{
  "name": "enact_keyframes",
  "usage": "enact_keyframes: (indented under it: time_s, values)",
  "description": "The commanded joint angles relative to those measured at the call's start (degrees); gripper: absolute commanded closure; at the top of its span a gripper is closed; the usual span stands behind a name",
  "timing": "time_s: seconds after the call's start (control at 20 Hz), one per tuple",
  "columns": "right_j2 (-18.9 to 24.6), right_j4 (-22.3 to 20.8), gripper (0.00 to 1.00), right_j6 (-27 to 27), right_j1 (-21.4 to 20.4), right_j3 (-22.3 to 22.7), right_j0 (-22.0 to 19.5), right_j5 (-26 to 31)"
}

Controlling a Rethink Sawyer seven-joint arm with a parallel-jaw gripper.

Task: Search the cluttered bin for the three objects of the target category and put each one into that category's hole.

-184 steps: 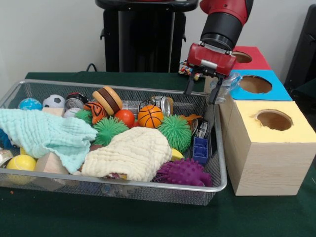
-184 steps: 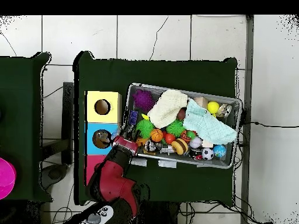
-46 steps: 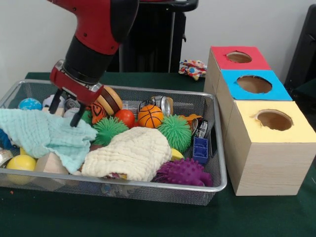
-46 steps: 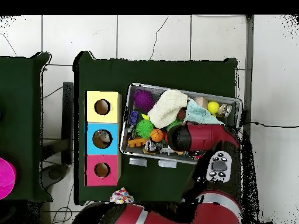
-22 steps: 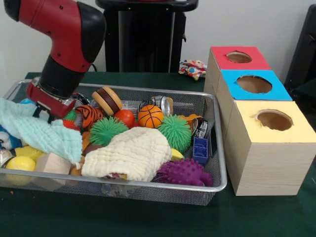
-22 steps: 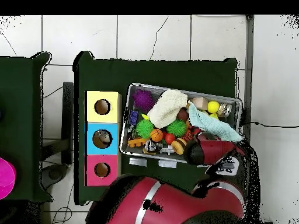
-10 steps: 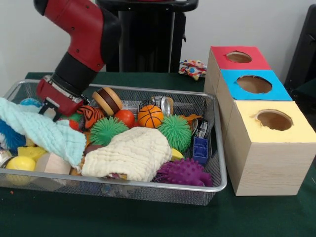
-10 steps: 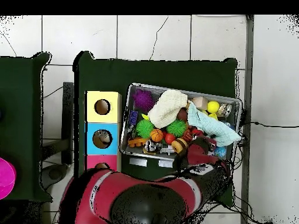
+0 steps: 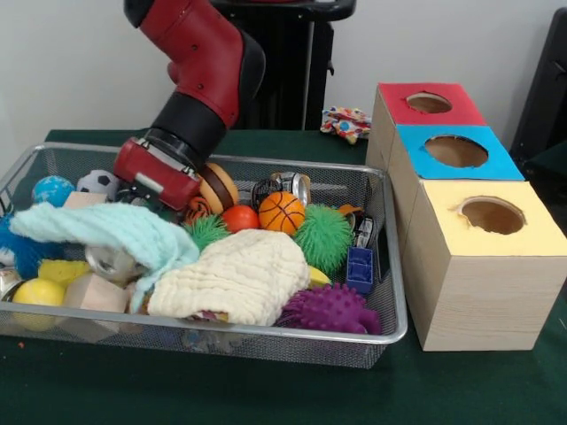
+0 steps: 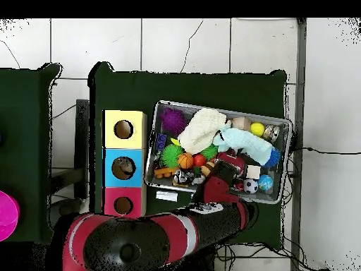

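Note:
The wire mesh bin (image 9: 266,332) is full of toys and cloths; it also shows in the overhead view (image 10: 150,152). My gripper (image 9: 152,193) is low over the bin's left-middle, shut on a mint-green cloth (image 9: 106,226), which hangs bunched and raised from it. In the overhead view the gripper (image 10: 225,166) is by the cloth's (image 10: 248,145) near edge. No clear bluish bottle shows plainly among the clutter. The blue-topped box's hole (image 9: 455,150) lies to the right of the bin and shows in the overhead view (image 10: 123,168) too.
A cream cloth (image 9: 235,279) covers the bin's front middle. A shiny can (image 9: 111,261) lies under the mint cloth's edge; another can (image 9: 292,184) is at the back. A red-topped box (image 9: 430,102) and a yellow-topped box (image 9: 487,217) flank the blue one.
My gripper has moved right along the bin, dragging and lifting the mint cloth. A shiny can, a soccer ball and a blue ball at the left are now uncovered.

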Motion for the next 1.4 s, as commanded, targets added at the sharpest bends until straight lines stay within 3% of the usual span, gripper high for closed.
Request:
enact_keyframes:
  time_s: [0.05,0.3,0.65,0.85,1.05,1.4]
  values:
    - [11.7,-7.8,1.0,13.6,-0.8,-2.5,-2.6,-15.9]
    - [18.7,-23.6,1.0,21.4,-1.8,-6.0,-8.5,-19.1]
    - [29.9,-45.6,1.0,31.8,-5.0,-10.1,-15.9,-12.2]
    - [35.0,-58.8,1.0,41.8,-7.4,-11.8,-17.8,-6.8]
    - [40.1,-72.0,1.0,57.9,-8.1,-13.8,-19.2,-4.3]
    - [42.5,-81.2,1.0,73.7,-7.9,-15.5,-18.3,-1.9]
